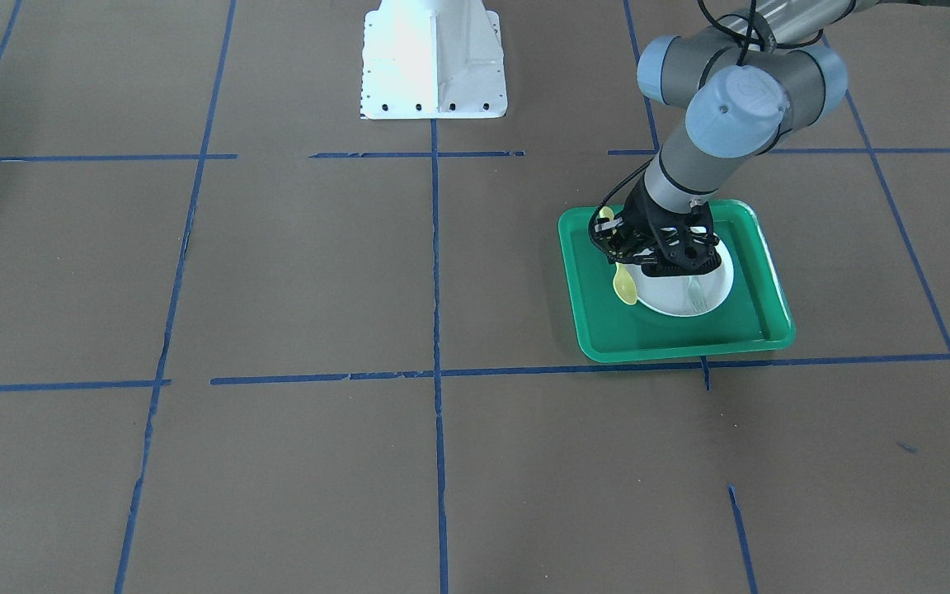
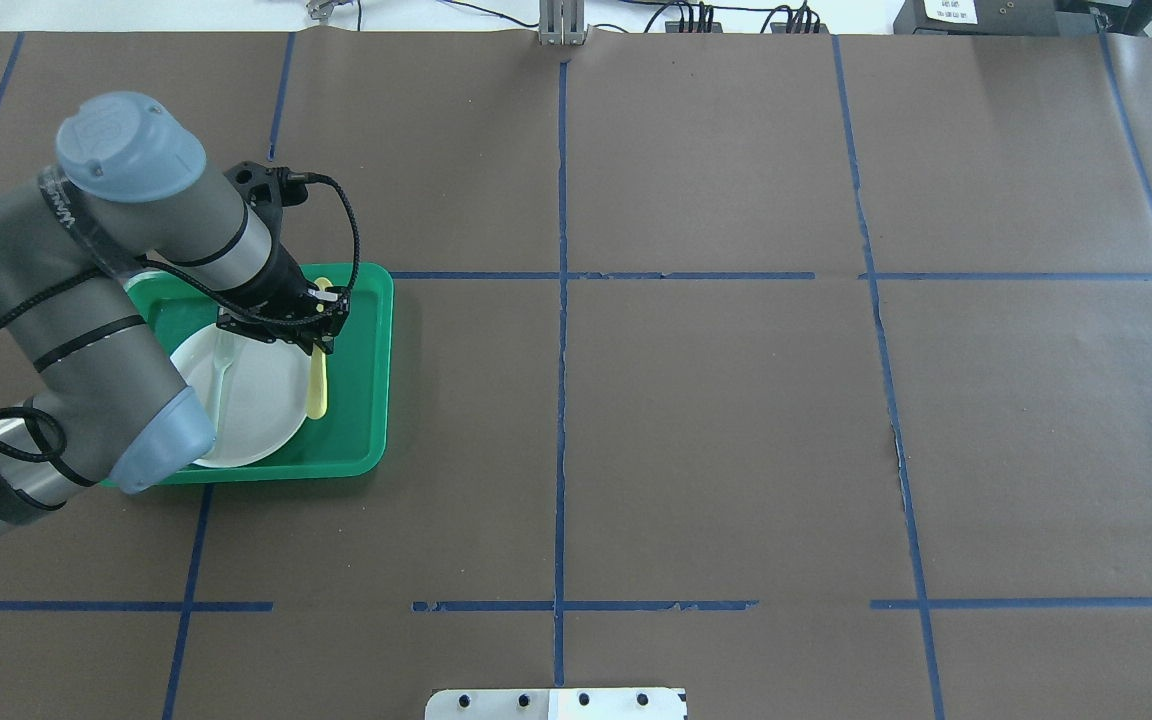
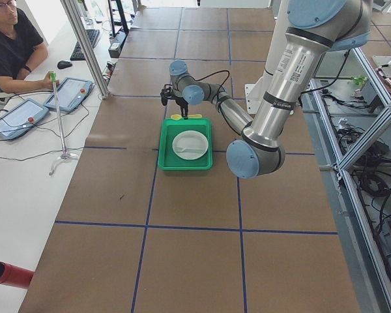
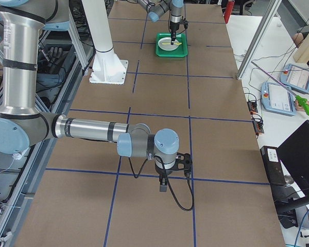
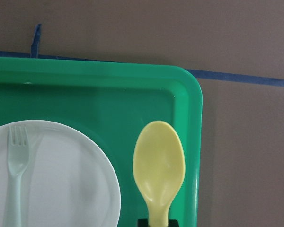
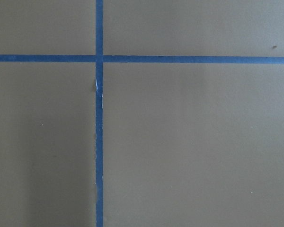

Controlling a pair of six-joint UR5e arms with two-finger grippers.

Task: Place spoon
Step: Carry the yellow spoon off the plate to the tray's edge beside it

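Note:
The yellow spoon [image 1: 625,285] is held in my left gripper [image 1: 619,254], which is shut on its handle. The spoon hangs low over the green tray [image 1: 689,338], just beside the rim of the white plate [image 1: 673,295], with its bowl pointing away from the robot. In the overhead view the spoon [image 2: 317,395] runs along the plate's [image 2: 256,405] right edge under the gripper [image 2: 321,325]. In the left wrist view the spoon's bowl [image 5: 159,163] is over the tray floor [image 5: 85,90]. My right gripper [image 4: 165,181] shows only in the exterior right view, and I cannot tell its state.
A pale translucent fork [image 2: 222,372] lies on the plate, on the side away from the spoon. The tray's raised rim [image 5: 199,118] is close to the spoon's right. The white robot base [image 1: 434,58] stands at the table's middle. Brown paper with blue tape lines [image 6: 99,118] covers the table.

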